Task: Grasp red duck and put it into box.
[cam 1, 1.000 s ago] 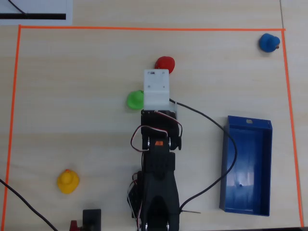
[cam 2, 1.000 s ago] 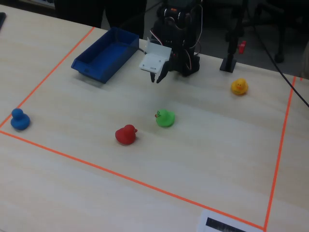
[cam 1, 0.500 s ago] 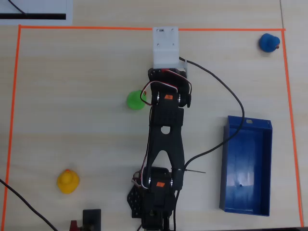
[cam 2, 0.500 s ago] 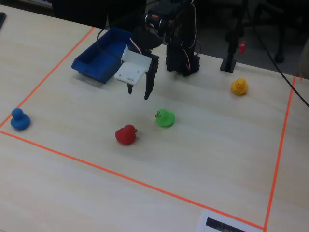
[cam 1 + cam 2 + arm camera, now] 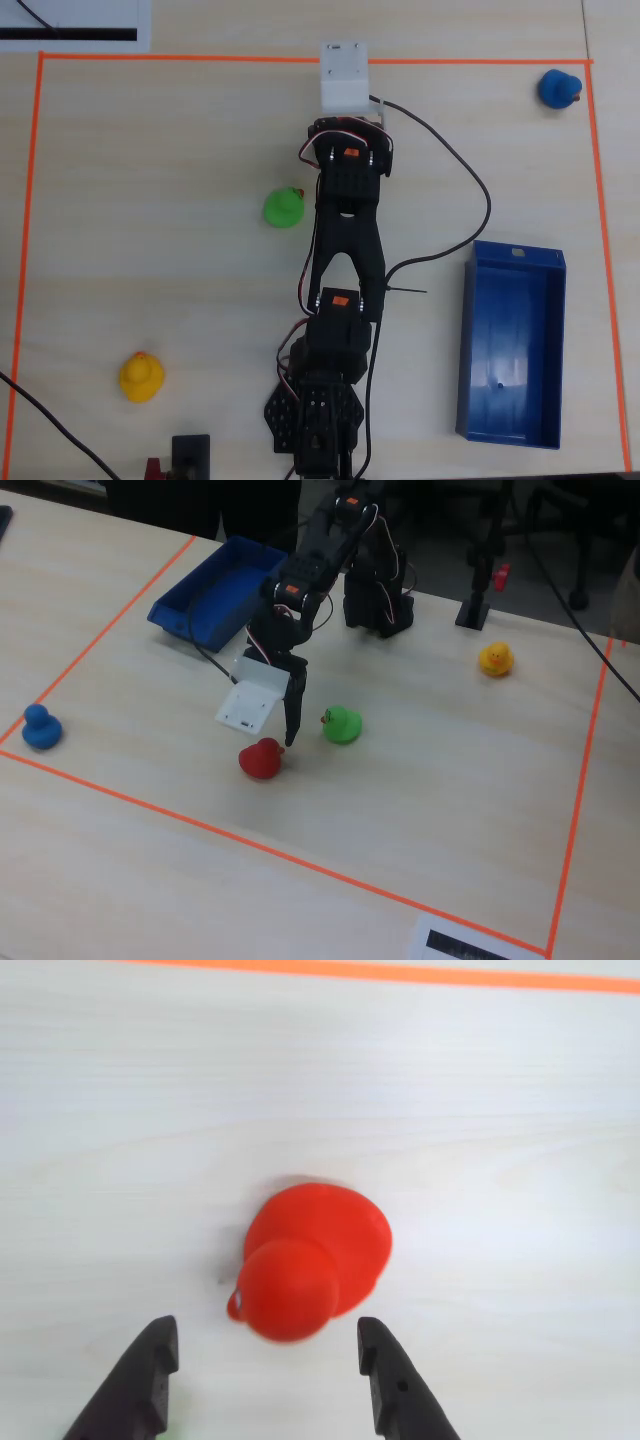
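The red duck sits on the light wood table, just ahead of my gripper in the wrist view, its head lying level with the two black fingertips. The jaws are partly open and empty, one on each side of the duck, not touching it. In the fixed view the gripper points down right beside the red duck. In the overhead view the white wrist camera housing covers the duck. The blue box is empty, to the right of the arm; it also shows in the fixed view.
A green duck sits close beside the arm. A blue duck and a yellow duck sit near corners. Orange tape borders the work area.
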Action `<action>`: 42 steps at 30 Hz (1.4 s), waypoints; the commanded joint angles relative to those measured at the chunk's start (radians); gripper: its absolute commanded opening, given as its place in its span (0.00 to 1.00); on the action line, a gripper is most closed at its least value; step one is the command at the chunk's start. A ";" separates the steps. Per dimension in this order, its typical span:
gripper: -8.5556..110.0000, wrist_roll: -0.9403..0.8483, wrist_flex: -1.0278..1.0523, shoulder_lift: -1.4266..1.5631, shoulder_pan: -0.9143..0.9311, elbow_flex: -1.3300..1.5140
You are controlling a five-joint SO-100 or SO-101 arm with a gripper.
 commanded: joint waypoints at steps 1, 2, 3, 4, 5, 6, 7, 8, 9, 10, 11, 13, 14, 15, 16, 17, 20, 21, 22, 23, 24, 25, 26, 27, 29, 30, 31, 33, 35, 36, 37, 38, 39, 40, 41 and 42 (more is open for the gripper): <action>0.28 0.002 -0.037 -0.015 0.008 -0.048; 0.28 0.002 -0.041 -0.026 0.009 -0.048; 0.27 0.002 -0.046 -0.038 0.011 -0.049; 0.27 0.002 -0.049 -0.049 0.012 -0.054; 0.27 0.002 -0.052 -0.060 0.014 -0.058; 0.27 0.002 -0.055 -0.072 0.017 -0.066; 0.27 0.002 -0.055 -0.084 0.020 -0.077; 0.27 0.002 -0.055 -0.098 0.021 -0.087; 0.26 0.002 -0.055 -0.114 0.025 -0.100; 0.26 0.002 -0.055 -0.127 0.028 -0.114; 0.25 0.002 -0.052 -0.138 0.029 -0.124; 0.24 -0.002 -0.051 -0.155 0.035 -0.138; 0.21 -0.002 -0.051 -0.161 0.037 -0.141; 0.18 -0.002 -0.051 -0.163 0.040 -0.143; 0.14 -0.002 -0.051 -0.164 0.041 -0.143; 0.10 0.000 -0.051 -0.164 0.043 -0.143; 0.07 -0.003 -0.031 -0.164 0.049 -0.150; 0.07 -0.005 -0.026 -0.163 0.051 -0.152; 0.07 -0.005 -0.023 -0.161 0.052 -0.153; 0.07 -0.005 -0.023 -0.158 0.055 -0.153; 0.07 -0.006 -0.021 -0.156 0.057 -0.155; 0.07 -0.006 -0.021 -0.150 0.060 -0.156; 0.07 -0.003 -0.021 -0.146 0.063 -0.161; 0.07 0.003 -0.018 -0.138 0.066 -0.166; 0.07 0.032 -0.015 -0.110 0.075 -0.179; 0.07 0.054 -0.003 -0.092 0.083 -0.190; 0.07 0.072 0.018 -0.069 0.092 -0.206; 0.07 0.100 0.077 -0.015 0.120 -0.227; 0.07 0.103 0.135 0.046 0.161 -0.238; 0.07 0.104 0.160 0.080 0.187 -0.238; 0.07 0.107 0.189 0.117 0.215 -0.238; 0.07 0.107 0.219 0.153 0.245 -0.236; 0.07 0.107 0.256 0.192 0.275 -0.235; 0.07 0.107 0.301 0.232 0.308 -0.233; 0.07 0.107 0.347 0.270 0.342 -0.230; 0.07 0.107 0.396 0.304 0.380 -0.230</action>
